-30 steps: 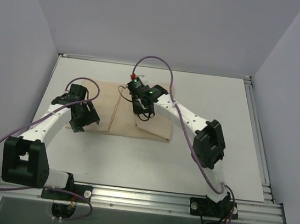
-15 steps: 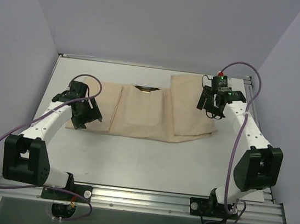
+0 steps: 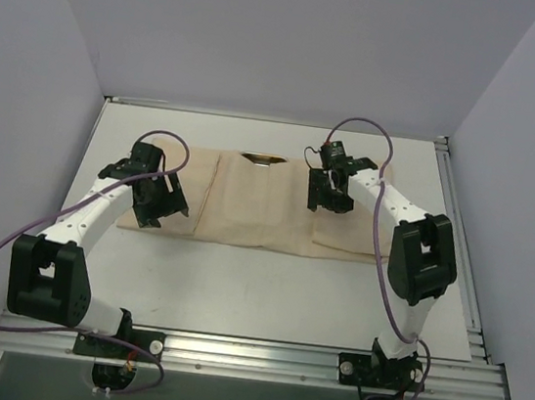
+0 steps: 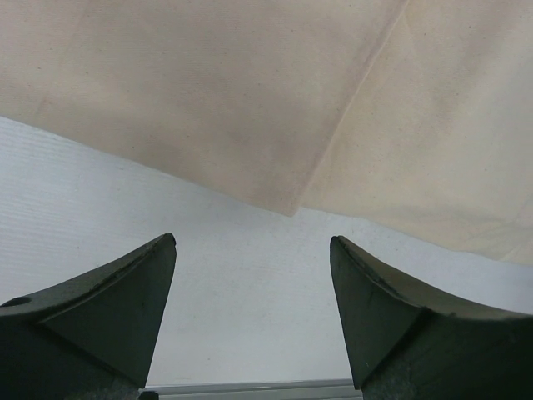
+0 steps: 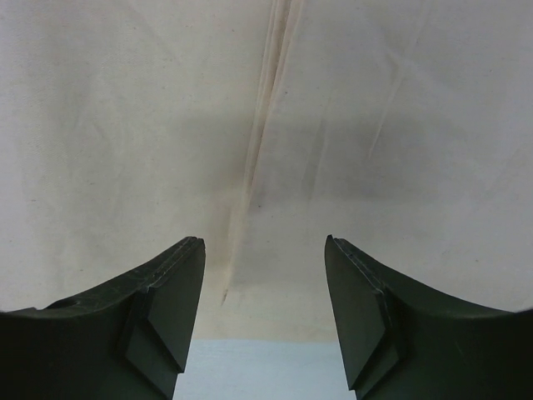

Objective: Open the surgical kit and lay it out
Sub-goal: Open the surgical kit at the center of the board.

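Now: right gripper (image 5: 264, 240) has its jaws parted with nothing between them and hovers low over the wrap (image 3: 246, 212). In the wrist view a seam (image 5: 260, 142) runs straight away from the gap between the fingers, with cloth on both sides. A strip of table (image 5: 266, 375) shows at the bottom of that view. From above, the right gripper (image 3: 326, 204) sits on the line where the middle panel meets the right panel.

Left gripper (image 4: 252, 242) is wide open and empty, above bare table just short of the wrap's near edge. A fold line (image 4: 358, 117) slants away ahead of it. From above, the left gripper (image 3: 159, 213) is at the near left end of the cloth.

Wrap lies flat mid-table, long axis left-right, in three panels side by side. A small dark sliver at the far edge of the middle panel may be the tray (image 3: 265, 159); cannot confirm.

Judgement: the contents look covered. The panel seams run front-to-back, across the long axis, so any unfolding pull should go sideways. Right arm is nearer the middle seam, left arm nearer the left panel.
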`<act>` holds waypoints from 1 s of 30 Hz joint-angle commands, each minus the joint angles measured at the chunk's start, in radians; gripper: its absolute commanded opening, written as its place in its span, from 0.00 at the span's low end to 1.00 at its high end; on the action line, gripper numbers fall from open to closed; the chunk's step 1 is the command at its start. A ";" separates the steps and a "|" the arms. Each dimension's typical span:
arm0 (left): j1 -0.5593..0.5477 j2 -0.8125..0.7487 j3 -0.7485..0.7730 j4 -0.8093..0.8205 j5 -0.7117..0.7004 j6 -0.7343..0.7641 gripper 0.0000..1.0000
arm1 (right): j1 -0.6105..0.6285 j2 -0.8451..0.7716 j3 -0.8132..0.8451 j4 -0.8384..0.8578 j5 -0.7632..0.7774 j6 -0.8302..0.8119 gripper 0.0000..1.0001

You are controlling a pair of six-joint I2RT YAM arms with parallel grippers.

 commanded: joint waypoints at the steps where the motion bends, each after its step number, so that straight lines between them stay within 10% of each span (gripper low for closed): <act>1: -0.007 0.000 0.023 0.032 0.017 0.004 0.83 | 0.012 0.023 0.034 -0.003 0.031 -0.002 0.59; 17: -0.017 0.032 0.031 0.040 0.020 0.005 0.82 | 0.041 0.169 0.042 -0.013 0.102 0.024 0.36; 23: -0.015 0.034 0.038 0.034 0.020 0.011 0.82 | 0.035 0.171 0.086 -0.043 0.160 0.016 0.00; 30: -0.015 0.028 0.051 0.026 -0.014 0.018 0.82 | -0.187 0.010 0.069 -0.105 0.238 0.003 0.00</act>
